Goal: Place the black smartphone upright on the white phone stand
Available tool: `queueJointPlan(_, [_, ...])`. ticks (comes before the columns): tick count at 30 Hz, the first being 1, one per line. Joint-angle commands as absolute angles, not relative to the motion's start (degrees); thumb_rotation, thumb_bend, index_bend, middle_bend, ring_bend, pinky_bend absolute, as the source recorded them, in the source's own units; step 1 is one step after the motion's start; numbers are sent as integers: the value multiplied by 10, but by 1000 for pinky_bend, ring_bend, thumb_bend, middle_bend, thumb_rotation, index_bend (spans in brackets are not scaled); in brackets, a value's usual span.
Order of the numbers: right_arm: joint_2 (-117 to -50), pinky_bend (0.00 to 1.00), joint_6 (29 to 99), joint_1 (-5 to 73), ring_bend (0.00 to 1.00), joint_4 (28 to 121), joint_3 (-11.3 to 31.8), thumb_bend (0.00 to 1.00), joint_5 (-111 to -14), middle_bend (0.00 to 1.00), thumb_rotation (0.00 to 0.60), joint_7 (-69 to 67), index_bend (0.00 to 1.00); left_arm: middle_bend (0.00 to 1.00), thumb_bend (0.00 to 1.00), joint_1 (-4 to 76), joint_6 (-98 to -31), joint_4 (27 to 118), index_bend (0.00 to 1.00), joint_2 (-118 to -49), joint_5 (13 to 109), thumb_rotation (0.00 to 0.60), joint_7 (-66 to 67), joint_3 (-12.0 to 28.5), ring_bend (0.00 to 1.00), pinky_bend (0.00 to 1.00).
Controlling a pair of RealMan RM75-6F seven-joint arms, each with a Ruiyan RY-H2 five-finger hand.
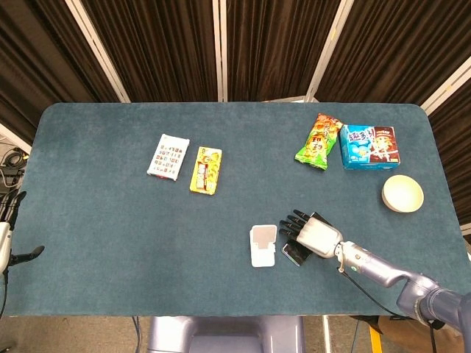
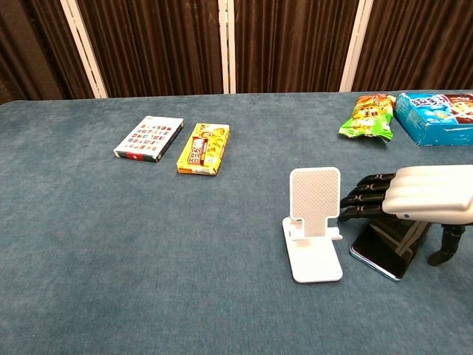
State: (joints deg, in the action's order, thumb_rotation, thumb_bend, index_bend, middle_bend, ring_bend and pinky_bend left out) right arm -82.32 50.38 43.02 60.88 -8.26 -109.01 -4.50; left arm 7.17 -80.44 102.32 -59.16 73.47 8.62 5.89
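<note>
The white phone stand (image 1: 263, 245) (image 2: 314, 222) stands upright near the table's front edge, its back plate facing the chest camera. Just right of it the black smartphone (image 1: 296, 253) (image 2: 383, 245) lies flat on the cloth, mostly covered. My right hand (image 1: 313, 232) (image 2: 423, 194) hovers flat over the phone, its dark fingers (image 2: 366, 196) stretched toward the stand and the thumb (image 2: 443, 245) hanging down at the phone's right side. It grips nothing. My left hand (image 1: 6, 235) hangs off the table's left edge with fingers apart, seen only in the head view.
A white printed box (image 1: 168, 156) (image 2: 148, 138) and a yellow snack box (image 1: 205, 170) (image 2: 203, 148) lie at centre left. A green snack bag (image 1: 319, 140) (image 2: 368, 116), a blue carton (image 1: 369, 145) (image 2: 436, 116) and a cream bowl (image 1: 402, 193) sit at the back right.
</note>
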Motion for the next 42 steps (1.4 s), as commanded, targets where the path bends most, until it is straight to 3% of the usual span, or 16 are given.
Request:
queueJointPlan(1, [-829, 8, 504, 432, 12, 598, -89, 191, -1086, 163, 600, -50, 208, 0, 0, 72, -803, 1023, 0, -592, 733, 600, 87, 59, 0, 0])
queueJointPlan(6, [-837, 117, 519, 433, 154, 578, -99, 309, -1088, 330, 600, -63, 379, 0, 0, 75, -799, 1022, 0, -595, 732, 600, 93, 58, 0, 0])
queueJointPlan(10, [-843, 215, 534, 431, 303, 564, -105, 411, -1089, 466, 600, -73, 467, 0, 0, 76, -798, 1022, 0, -597, 730, 600, 96, 58, 0, 0])
queueJointPlan(13, [-847, 249, 552, 429, 361, 552, -109, 448, -1090, 525, 600, -78, 528, 0, 0, 77, -798, 1023, 0, -597, 730, 600, 97, 57, 0, 0])
queueJointPlan(27, [-821, 275, 639, 414, 381, 545, -119, 507, -1103, 550, 600, -62, 592, 0, 0, 75, -799, 1027, 0, -590, 738, 600, 83, 54, 0, 0])
queueJointPlan(42, [-713, 278, 759, 380, 399, 656, -87, 515, -1119, 547, 600, 121, 581, 0, 0, 70, -805, 1032, 0, -577, 755, 600, 57, 50, 0, 0])
